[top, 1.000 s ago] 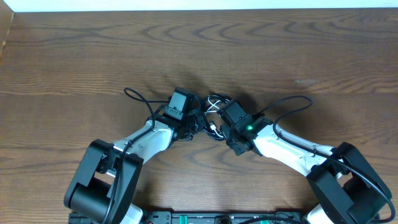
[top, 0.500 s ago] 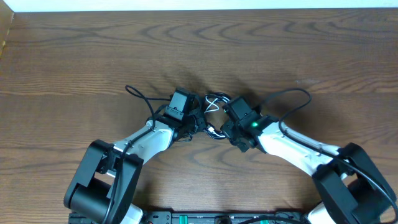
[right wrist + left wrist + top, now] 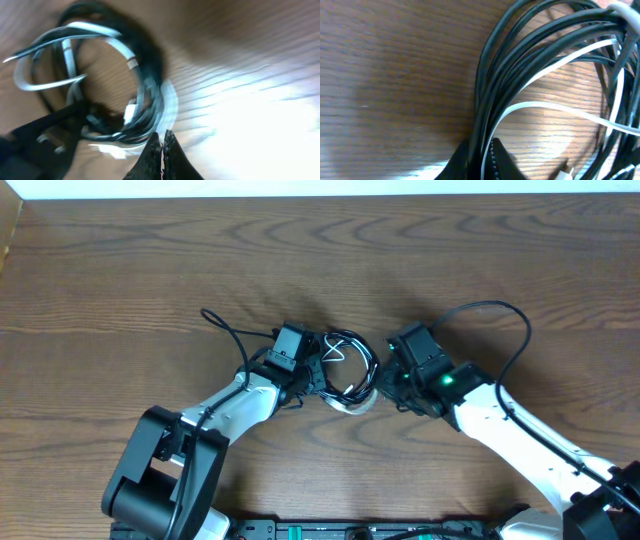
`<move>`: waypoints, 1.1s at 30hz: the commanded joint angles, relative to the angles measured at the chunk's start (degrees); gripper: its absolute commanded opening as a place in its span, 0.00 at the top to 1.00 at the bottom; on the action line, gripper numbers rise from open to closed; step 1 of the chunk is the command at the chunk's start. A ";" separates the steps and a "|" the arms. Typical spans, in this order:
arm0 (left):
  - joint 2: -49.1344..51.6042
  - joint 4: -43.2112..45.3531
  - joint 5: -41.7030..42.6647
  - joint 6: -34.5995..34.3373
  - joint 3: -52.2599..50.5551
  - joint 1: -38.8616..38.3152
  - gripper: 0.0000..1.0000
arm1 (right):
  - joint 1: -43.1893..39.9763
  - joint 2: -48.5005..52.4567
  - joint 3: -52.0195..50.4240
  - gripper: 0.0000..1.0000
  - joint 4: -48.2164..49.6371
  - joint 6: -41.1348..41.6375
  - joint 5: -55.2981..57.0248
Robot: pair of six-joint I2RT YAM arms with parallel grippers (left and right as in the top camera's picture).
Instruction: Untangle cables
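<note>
Two claws are engaged at the bundle, and both are closed. My left claw (image 3: pixel 487 157) is clamped on several strands of the black cables (image 3: pixel 490 85). These run down into the gap between its tips. My right claw (image 3: pixel 161 147) has its tips pressed together at the near edge of the coil. That view is blurred, so I cannot tell whether a thin strand is pinched there.

Change over the last second:
- The right claw has finished closing and has drawn away to my right. A second ago it stood directly over the bundle (image 3: pixel 348 368), just beside the left claw. It now stands beside the coil, with the coil between the two claws.
- The left claw has not moved and keeps its grip as the anchor.
- The bundle has opened out. The black loops read as a wider ring, and the white cable (image 3: pixel 555 107) shows as pale arcs crossing inside it and at its near edge.

Beyond the claws, the bundle lies on the wooden table (image 3: pixel 150 270), roughly at mid-table, with the white cable still threaded through the black loops.

Assessment: the outward pull has loosened the coil but has separated nothing. The cables remain one interlaced mass. If the right claw holds a strand, a further pull to my right should draw it clear. If not, it must re-grip.
</note>
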 commanded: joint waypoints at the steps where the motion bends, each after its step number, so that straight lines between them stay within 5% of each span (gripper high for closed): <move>1: 0.15 -1.29 -3.87 2.49 -0.31 0.17 0.93 | -0.98 -0.13 0.28 0.99 -1.49 -4.63 1.46; 5: 0.15 -1.27 -3.89 2.47 -0.31 0.17 0.92 | -0.66 -0.09 0.28 0.92 1.88 -12.37 -4.22; 6: 0.15 -1.27 -3.87 2.49 -0.31 0.17 0.92 | -0.28 -0.07 0.28 0.83 4.26 -17.53 -7.17; 7: 0.15 -1.20 -3.85 2.49 -0.31 0.17 0.92 | 0.68 0.02 0.28 0.59 7.23 -24.37 -10.80; 10: 0.15 -0.39 -2.29 4.33 -0.28 0.17 0.92 | 2.91 0.33 0.26 0.39 8.02 -32.61 -11.82; 19: 0.15 2.62 4.20 14.91 -0.28 0.17 0.92 | 6.54 5.49 0.26 0.35 6.71 -51.15 -9.46; 26: 0.15 2.62 5.38 16.37 -0.28 0.17 0.93 | 6.64 7.65 0.26 0.69 7.04 -66.53 -9.44; 29: 0.15 2.62 5.62 16.37 -0.28 0.17 0.93 | 6.69 7.65 0.26 0.54 7.58 -66.69 -9.42; 33: 0.15 2.84 6.64 16.39 -0.28 0.17 0.93 | 6.73 7.69 0.26 0.54 7.80 -67.95 -9.40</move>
